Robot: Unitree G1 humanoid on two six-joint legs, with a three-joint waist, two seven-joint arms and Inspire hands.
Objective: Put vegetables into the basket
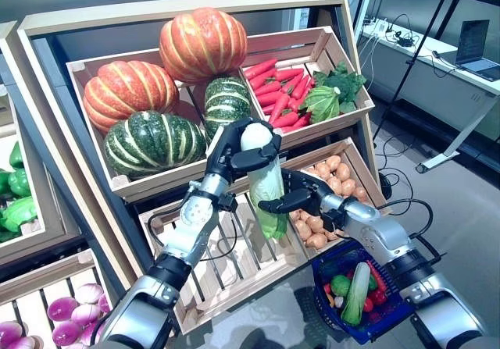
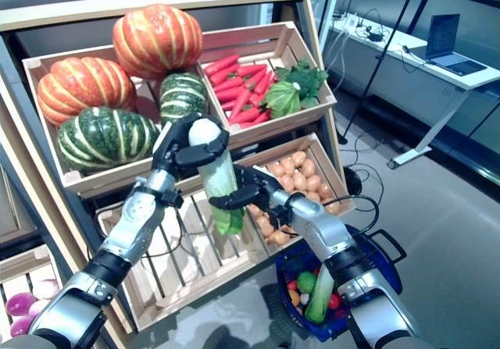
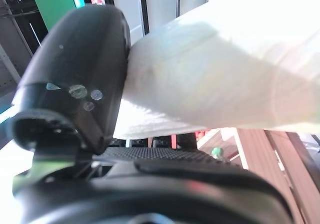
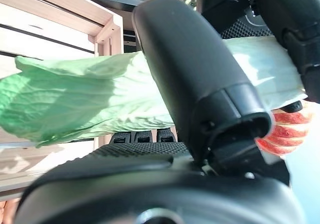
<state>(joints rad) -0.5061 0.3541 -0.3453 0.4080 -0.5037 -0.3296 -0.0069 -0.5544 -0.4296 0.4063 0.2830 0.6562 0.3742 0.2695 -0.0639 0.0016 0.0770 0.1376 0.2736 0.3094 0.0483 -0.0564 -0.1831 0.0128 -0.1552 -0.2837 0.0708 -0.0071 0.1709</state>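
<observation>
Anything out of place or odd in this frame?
Nothing spilled or damaged. The one unusual thing: the left hand grips a napa cabbage in mid-air, the right hand open around it, before the shelf crates, not over the blue basket.

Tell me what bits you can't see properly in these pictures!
- Long white-and-green napa cabbage: its middle is partly hidden by the open right hand, its white end capped by the left hand, in both eye views.
- Blue plastic basket: the right arm hides part of its rim and contents.
- Left wrist view: the cabbage fills it, hiding most else.
</observation>
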